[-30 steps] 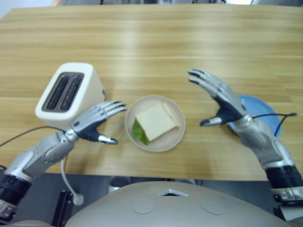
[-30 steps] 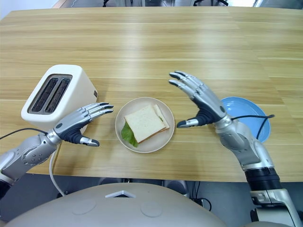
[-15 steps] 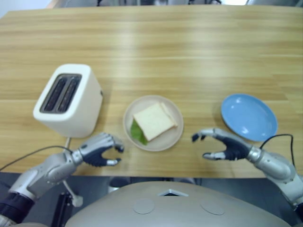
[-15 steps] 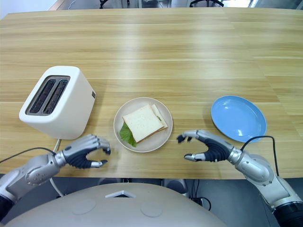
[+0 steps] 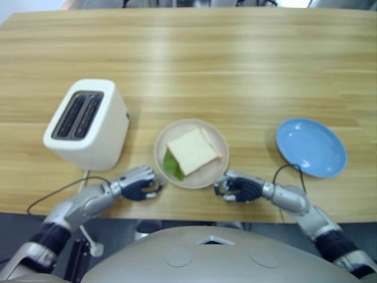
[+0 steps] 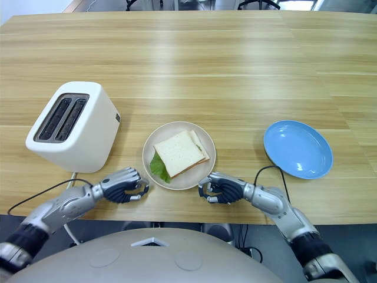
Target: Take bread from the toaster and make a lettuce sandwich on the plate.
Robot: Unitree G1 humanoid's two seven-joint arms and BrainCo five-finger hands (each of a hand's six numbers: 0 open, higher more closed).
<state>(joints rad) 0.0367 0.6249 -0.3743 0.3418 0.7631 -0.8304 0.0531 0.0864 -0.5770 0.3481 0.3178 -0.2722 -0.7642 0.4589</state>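
The white toaster (image 6: 73,127) stands on the left of the table, and both of its top slots look dark, with no bread rising out of them. A white cord (image 6: 73,177) leaves its near side and runs toward the table's front edge. To its right, near the middle, lies a round beige plate (image 6: 201,174). The sandwich (image 6: 178,152) rests on it: a slice of white bread on top, a second slice showing along the right edge, and a green lettuce leaf (image 6: 158,168) sticking out at the lower left. Well apart, farther right, a blue plate (image 6: 297,148) lies flat on the wood.

The left hand (image 6: 122,186) sits low at the front edge of the table, just beside the beige plate's lower-left rim, below the toaster's near right corner. Its fingers are curled in toward the palm and enclose nothing. The right hand (image 6: 222,188) lies just beside the plate's lower-right rim, knuckles toward the plate, fingers likewise curled with nothing between them. Whether either hand touches the rim cannot be told. A thin black cable (image 6: 270,170) loops up from the right wrist over the tabletop.

The table (image 6: 194,65) is light wood with long grain lines running side to side.
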